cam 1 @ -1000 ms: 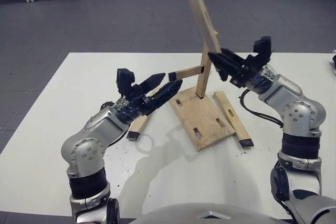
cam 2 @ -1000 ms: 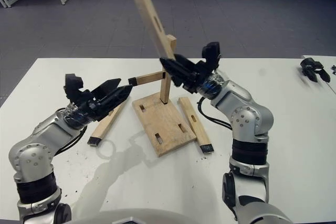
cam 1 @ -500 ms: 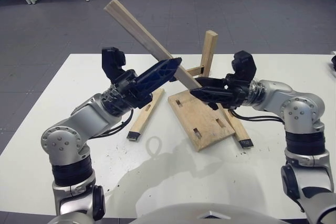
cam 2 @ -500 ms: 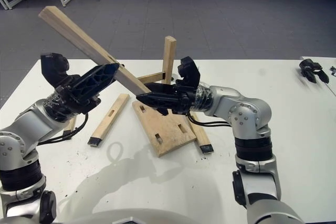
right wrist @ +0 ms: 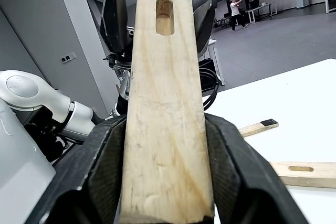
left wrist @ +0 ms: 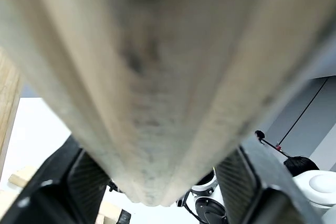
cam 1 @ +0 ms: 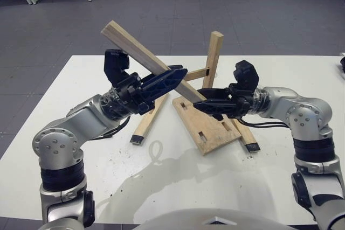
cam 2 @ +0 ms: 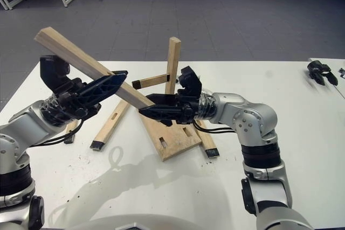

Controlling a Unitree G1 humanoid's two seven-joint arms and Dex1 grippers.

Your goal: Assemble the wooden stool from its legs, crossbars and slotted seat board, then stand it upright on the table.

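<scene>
My left arm is stretched forward over the desk [cam 1: 269, 176], with the left tool [cam 1: 175, 76] clamped round the middle of the leg [cam 1: 135, 47]. My right arm bends inward, and the right tool [cam 1: 200, 100] pinches the leg's lower end. The leg slants in the air above the board [cam 1: 207, 125].

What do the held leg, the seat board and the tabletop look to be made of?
The held leg looks like pale, bare wood; grain lines and a cut slot show in the right wrist view. The seat board seems the same light wood, apparently unvarnished, with rectangular slots. The tabletop is smooth matte white, likely laminate or painted board; the look leaves it open.
</scene>
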